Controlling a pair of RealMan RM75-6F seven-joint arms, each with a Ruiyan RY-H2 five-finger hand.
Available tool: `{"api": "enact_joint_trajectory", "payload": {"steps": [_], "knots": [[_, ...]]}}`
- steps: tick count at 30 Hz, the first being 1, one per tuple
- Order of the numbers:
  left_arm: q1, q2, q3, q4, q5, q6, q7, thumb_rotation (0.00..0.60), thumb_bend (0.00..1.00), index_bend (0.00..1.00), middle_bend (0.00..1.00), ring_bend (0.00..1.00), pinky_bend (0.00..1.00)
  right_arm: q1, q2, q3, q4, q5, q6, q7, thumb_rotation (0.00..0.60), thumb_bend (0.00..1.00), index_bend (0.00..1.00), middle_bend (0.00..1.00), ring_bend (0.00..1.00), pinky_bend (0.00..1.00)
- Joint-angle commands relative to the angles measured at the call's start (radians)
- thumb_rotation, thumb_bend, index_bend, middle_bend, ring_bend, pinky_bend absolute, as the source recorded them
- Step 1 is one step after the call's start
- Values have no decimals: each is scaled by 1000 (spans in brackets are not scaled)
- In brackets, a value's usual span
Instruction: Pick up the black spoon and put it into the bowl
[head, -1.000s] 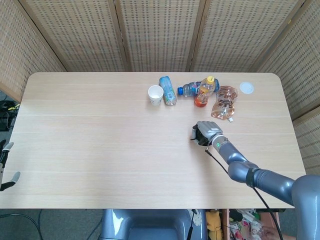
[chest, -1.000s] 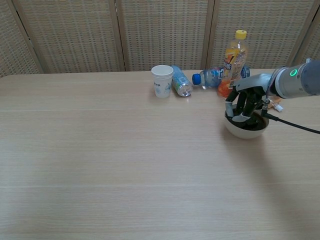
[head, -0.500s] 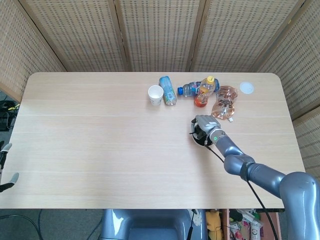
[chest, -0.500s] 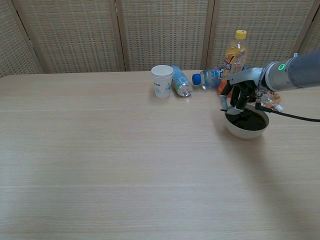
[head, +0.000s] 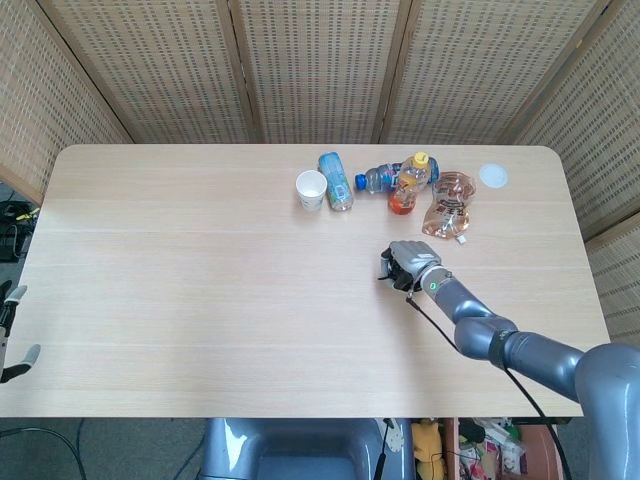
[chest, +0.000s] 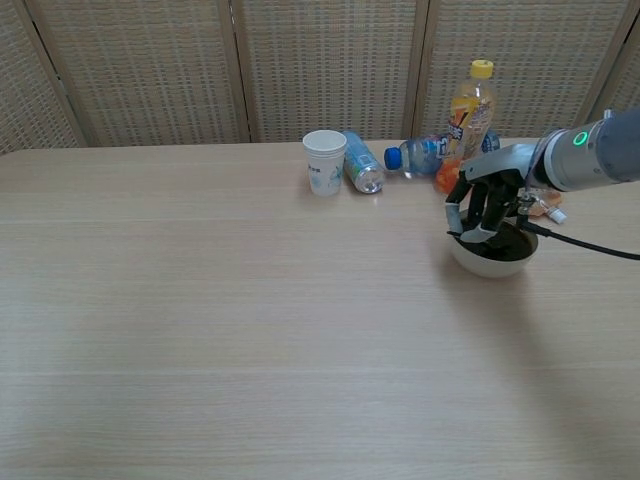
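A white bowl (chest: 489, 262) with a dark inside stands on the table's right half, just in front of the bottles. My right hand (chest: 486, 203) hangs directly over it with its fingers curled downward, gripping the black spoon (chest: 470, 234), whose lower end dips inside the bowl's rim. In the head view the right hand (head: 410, 265) covers nearly all of the bowl; only a dark sliver of the spoon (head: 385, 267) shows at its left. My left hand (head: 12, 340) sits off the table's left edge, holding nothing, fingers apart.
Behind the bowl are a white paper cup (chest: 324, 161), a lying blue-label bottle (chest: 362, 171), a second lying bottle (chest: 415, 155), an upright orange-drink bottle (chest: 468, 112) and a crumpled bottle (head: 449, 204). A white lid (head: 492, 176) lies far right. A black cable (chest: 590, 247) trails from the right wrist.
The right hand, with the spoon, has stayed over the bowl, shifting only a little. The left hand has barely moved.
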Motion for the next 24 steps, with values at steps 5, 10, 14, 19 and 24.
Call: {"api": "enact_joint_trajectory", "payload": {"steps": [5,10,14,19,24], "knots": [[2,0,0,-5,-4,2,7,600,323,0,0,0,0,12,-13,-22,57,6,-5,10,600,863,735,931,998,1000],[5,2,0,-8,-9,3,11,600,323,0,0,0,0,27,-32,-19,95,1,-13,18,600,862,738,931,998,1000],[8,3,1,-9,-11,3,11,600,323,0,0,0,0,38,-42,-15,109,-5,-19,25,600,862,738,931,998,1000],[9,1,3,-6,-13,1,8,600,323,0,0,0,0,43,-39,-8,85,-14,-23,39,600,862,738,931,998,1000],[8,-1,3,-2,-11,-2,4,600,323,0,0,0,0,37,-9,-12,21,-35,-26,49,600,862,738,931,998,1000]]}}
